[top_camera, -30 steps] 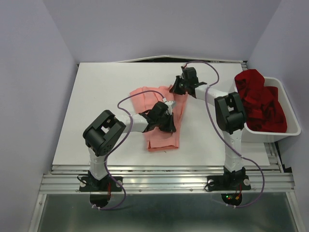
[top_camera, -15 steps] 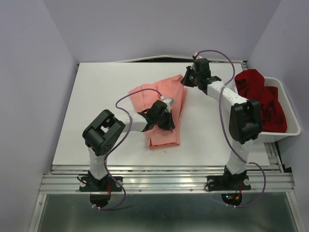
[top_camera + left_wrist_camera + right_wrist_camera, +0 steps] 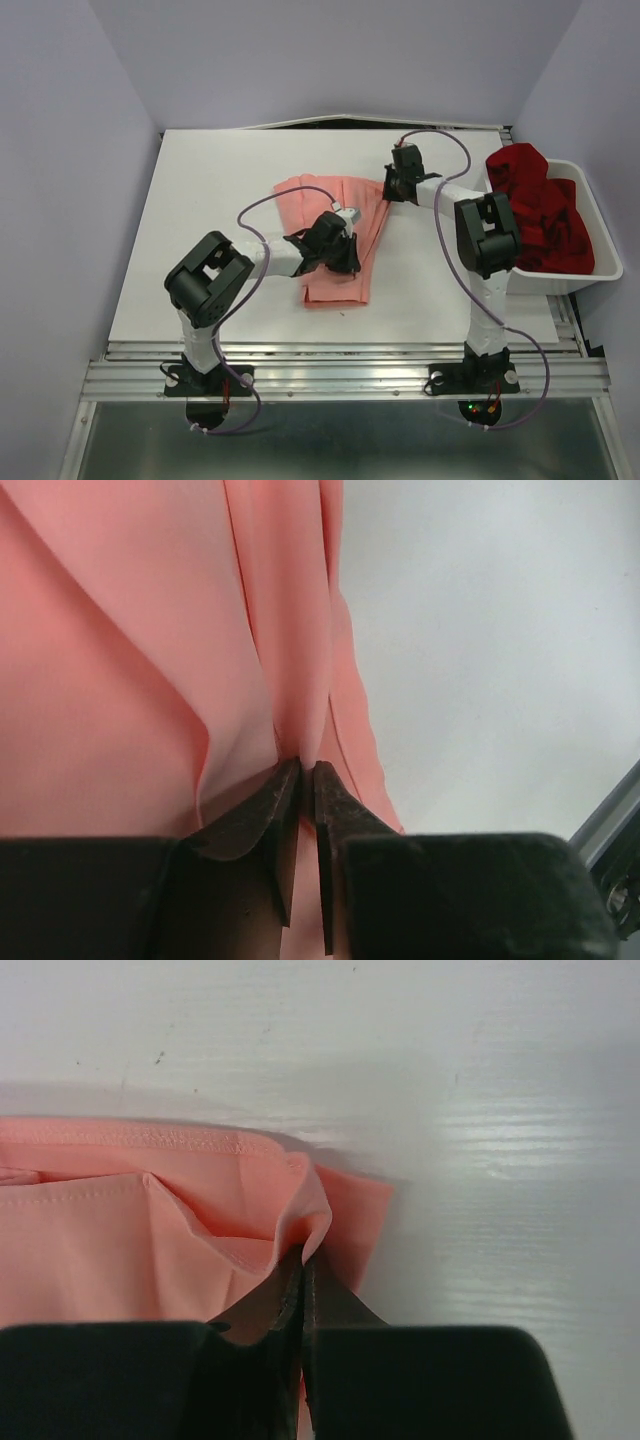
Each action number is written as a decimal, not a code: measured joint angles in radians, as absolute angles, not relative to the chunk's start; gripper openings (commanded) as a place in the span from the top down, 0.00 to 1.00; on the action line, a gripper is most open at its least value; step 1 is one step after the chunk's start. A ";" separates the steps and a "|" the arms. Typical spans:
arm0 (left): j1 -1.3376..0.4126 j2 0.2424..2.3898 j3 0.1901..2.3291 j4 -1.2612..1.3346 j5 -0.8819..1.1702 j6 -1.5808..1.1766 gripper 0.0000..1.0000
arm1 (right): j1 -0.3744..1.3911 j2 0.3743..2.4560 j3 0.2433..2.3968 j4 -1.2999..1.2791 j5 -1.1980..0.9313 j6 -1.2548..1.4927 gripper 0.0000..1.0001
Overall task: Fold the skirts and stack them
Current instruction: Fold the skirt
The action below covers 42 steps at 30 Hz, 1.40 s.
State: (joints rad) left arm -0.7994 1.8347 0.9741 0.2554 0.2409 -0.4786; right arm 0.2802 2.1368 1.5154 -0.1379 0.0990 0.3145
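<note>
The salmon-pink skirt (image 3: 325,205) lies spread on the white table, from the middle toward the near side. My left gripper (image 3: 346,262) is shut on a fold of it near its right edge; the pinched pleat shows in the left wrist view (image 3: 300,680). My right gripper (image 3: 392,190) is shut on the skirt's far right corner, low on the table; the pinched hem shows in the right wrist view (image 3: 300,1215). The deep red skirt (image 3: 535,210) lies bunched in the bin at the right.
The white plastic bin (image 3: 600,245) stands at the table's right edge, beside the right arm. Purple cables loop over both arms. The table's near edge meets a metal rail (image 3: 340,350).
My right gripper swung out toward the far right with the skirt corner lifted, then came back left and down to the table. The left gripper stayed in place, still pinching.
</note>
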 measured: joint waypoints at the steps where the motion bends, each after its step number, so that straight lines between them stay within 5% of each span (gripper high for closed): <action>1: -0.802 1.822 0.971 0.241 0.235 -0.475 0.62 | 0.281 2.156 1.516 -0.127 0.099 0.310 0.99; 3: -0.806 1.795 0.968 0.215 0.227 -0.457 0.55 | 0.281 2.167 1.536 -0.117 0.097 0.299 0.98; 8: -0.810 1.674 0.970 0.112 0.198 -0.364 0.02 | 0.281 2.209 1.594 -0.128 0.076 0.279 0.71; 9: -0.812 1.641 0.973 0.089 0.188 -0.346 0.01 | 0.280 2.211 1.601 -0.131 0.068 0.276 0.46; 15: -0.819 1.381 1.008 0.001 0.135 -0.087 0.01 | 0.279 2.186 1.610 -0.176 0.022 0.266 0.00; 19: -0.819 1.161 0.952 -0.030 0.146 0.137 0.02 | 0.276 2.109 1.610 -0.236 -0.055 0.262 0.00; 22: -0.835 1.010 0.877 -0.080 0.168 0.304 0.12 | 0.275 2.030 1.610 -0.267 -0.154 0.255 0.04; 26: -0.911 0.945 0.764 -0.116 0.166 0.450 0.25 | 0.274 1.898 1.578 -0.282 -0.339 0.248 0.29; 32: -1.101 0.989 0.554 -0.093 0.072 0.575 0.31 | 0.316 1.763 1.397 -0.307 -0.614 0.213 0.49; 42: -1.223 1.264 0.528 0.085 -0.126 0.678 0.30 | 0.414 1.927 1.280 -0.389 -0.703 0.143 0.55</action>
State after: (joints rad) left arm -1.2232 1.2640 0.5278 0.0849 -0.1257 0.6781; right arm 0.4141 1.9270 1.2800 -0.3893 -0.7029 0.1432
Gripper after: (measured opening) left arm 0.726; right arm 0.467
